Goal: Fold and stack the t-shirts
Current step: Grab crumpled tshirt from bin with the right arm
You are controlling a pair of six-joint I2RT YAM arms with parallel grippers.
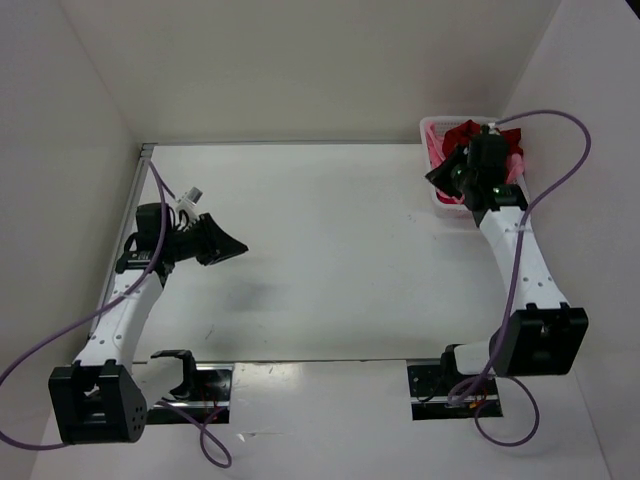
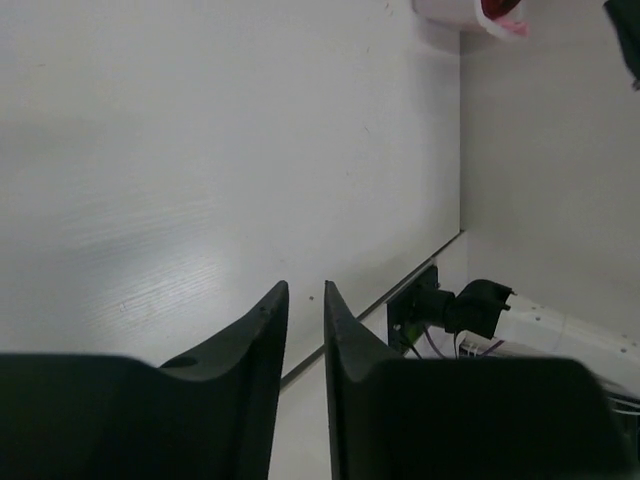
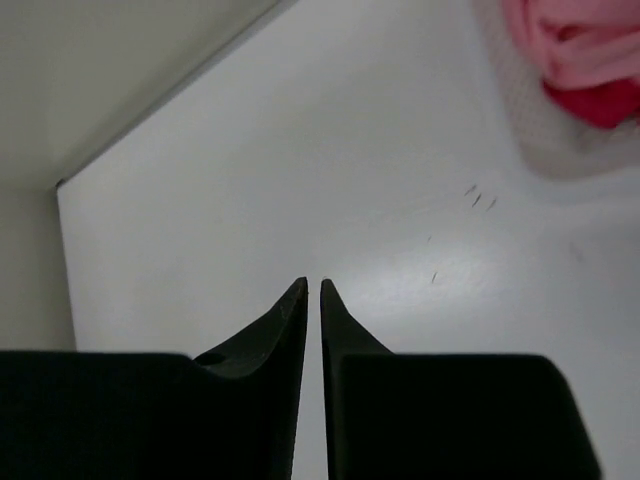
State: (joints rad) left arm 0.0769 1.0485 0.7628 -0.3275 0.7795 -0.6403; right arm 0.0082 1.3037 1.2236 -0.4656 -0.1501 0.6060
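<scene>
The t-shirts lie bunched in the white mesh basket [image 1: 437, 203] at the far right. A dark red shirt [image 1: 463, 133] is on top, a light pink shirt [image 1: 432, 142] is at the basket's left side, and a brighter pink bit [image 1: 517, 157] shows at its right. My right gripper [image 1: 436, 174] hovers over the basket's near-left part, shut and empty. In the right wrist view its tips [image 3: 312, 284] hang over bare table, with the light pink shirt [image 3: 580, 45] and red cloth [image 3: 603, 102] at the upper right. My left gripper [image 1: 236, 247] is slightly open and empty above the table's left side.
White walls enclose the table on the left, back and right. The basket [image 2: 452, 10] shows at the top of the left wrist view. The right arm's base mount [image 2: 445, 308] sits at the near edge. Purple cables loop beside both arms.
</scene>
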